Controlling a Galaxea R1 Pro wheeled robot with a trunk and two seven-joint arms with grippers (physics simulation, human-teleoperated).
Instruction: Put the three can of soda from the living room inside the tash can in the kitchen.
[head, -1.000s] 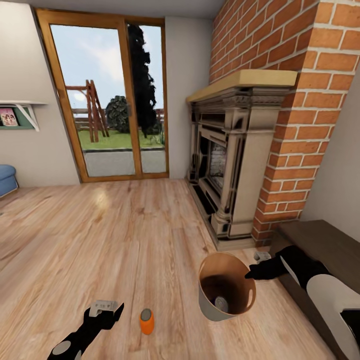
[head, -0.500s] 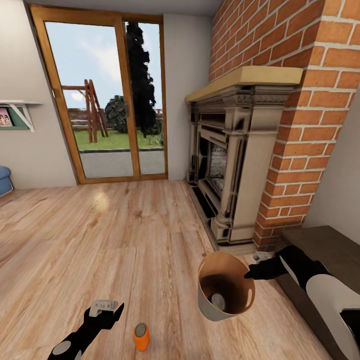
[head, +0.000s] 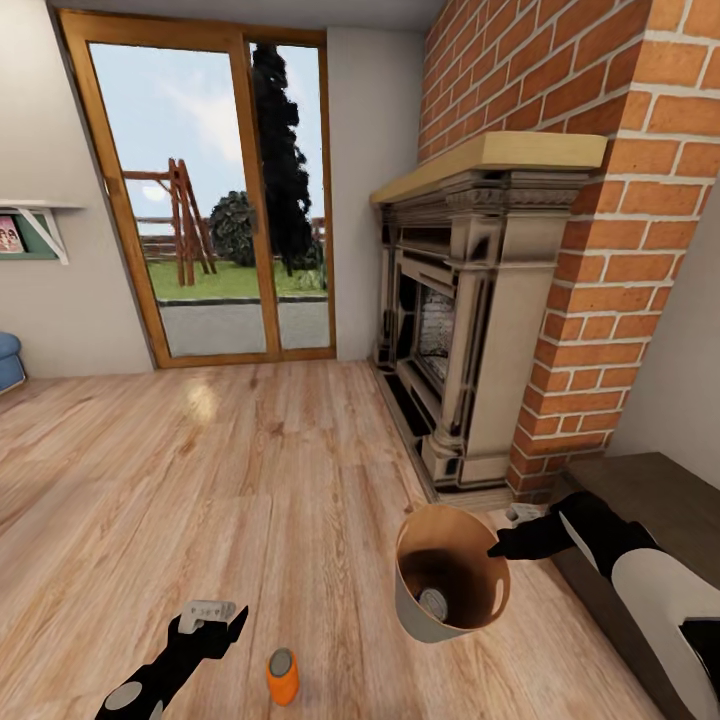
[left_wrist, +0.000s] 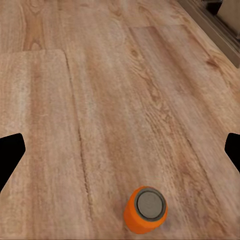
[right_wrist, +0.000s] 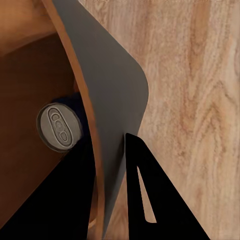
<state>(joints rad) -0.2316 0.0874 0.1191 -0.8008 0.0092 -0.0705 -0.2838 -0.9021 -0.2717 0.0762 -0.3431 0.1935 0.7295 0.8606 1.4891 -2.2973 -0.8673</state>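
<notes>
Trash can (head: 447, 585) hanging tilted above floor (head: 250, 470), right end effector (head: 500, 549) pinching its rim; grey-topped can (head: 433, 603) lying inside. Orange can (head: 281, 676) standing on floor nr left end effector (head: 212, 618), spread wide.

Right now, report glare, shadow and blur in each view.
Head view: a pale glare patch on the light wood floor near the glass door. Left wrist view: orange soda can sharp, faint shadow. Right wrist view: gripper fingers pure black silhouettes, no detail.

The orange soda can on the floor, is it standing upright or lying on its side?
Upright. The orange soda can stands on the wood floor with its grey top facing up, also seen from the left wrist.
</notes>
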